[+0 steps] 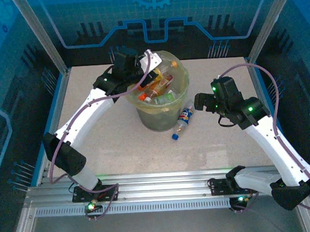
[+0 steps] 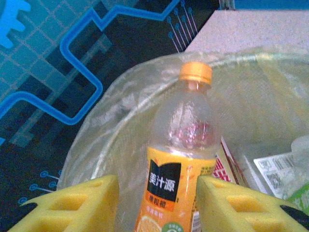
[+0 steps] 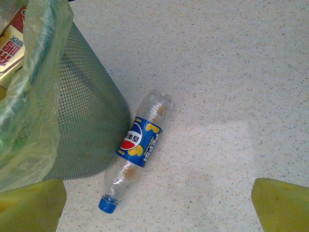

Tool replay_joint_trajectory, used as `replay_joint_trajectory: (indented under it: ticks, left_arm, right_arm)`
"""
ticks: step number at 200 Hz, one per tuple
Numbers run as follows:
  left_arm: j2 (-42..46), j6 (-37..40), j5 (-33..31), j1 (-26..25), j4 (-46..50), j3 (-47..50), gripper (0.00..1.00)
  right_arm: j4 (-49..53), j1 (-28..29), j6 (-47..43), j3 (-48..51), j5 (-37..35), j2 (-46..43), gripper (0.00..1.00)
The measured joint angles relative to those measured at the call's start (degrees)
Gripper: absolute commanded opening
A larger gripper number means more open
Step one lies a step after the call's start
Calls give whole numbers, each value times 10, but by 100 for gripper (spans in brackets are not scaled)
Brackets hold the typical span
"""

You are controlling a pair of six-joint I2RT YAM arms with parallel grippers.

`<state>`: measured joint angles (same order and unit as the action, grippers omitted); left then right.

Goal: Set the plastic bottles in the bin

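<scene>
The bin stands mid-table with a thin liner over its rim and several plastic bottles inside. My left gripper hangs over the bin's left rim. In the left wrist view its yellow pads stand apart around an orange-labelled bottle with an orange cap; a gap shows between the left pad and the bottle. A clear bottle with a blue Pepsi label and blue cap lies on the table against the bin's mesh wall. My right gripper hovers wide open above it.
The Pepsi bottle lies at the bin's lower right foot, cap toward the near edge. Blue walls and metal posts enclose the table. Bare tabletop spreads right of and in front of the bin.
</scene>
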<state>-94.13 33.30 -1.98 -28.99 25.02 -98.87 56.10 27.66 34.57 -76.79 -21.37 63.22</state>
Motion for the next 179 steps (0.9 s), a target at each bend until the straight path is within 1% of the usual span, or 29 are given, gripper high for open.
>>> replay_joint_trajectory:
  ticks: [13, 19, 38, 65, 91, 113, 143, 179]
  left_arm:
    - [0, -15, 2, 0, -6, -1, 40]
    - [-7, -35, -1, 0, -2, -12, 40]
    - [-53, -97, -18, -1, -23, -67, 40]
    - [-105, -165, -39, -1, -37, -105, 40]
    - [-162, -211, -58, -1, -32, -148, 37]
    - [-201, -235, -66, -1, -15, -184, 35]
    - [-201, -249, -67, -1, -9, -182, 35]
    - [-159, -252, -49, -1, -53, -108, 38]
  right_arm:
    - [0, 0, 0, 0, 2, 0, 100]
    - [0, 0, 0, 0, 3, 0, 100]
    - [0, 0, 2, 3, 5, 0, 100]
    - [0, -1, 2, 10, 6, 0, 100]
    - [0, -1, 2, 10, 6, 0, 100]
    - [3, -1, 2, 10, 6, 0, 99]
    - [7, -7, 2, 15, 6, -3, 100]
    - [9, -17, 2, 26, 7, -9, 100]
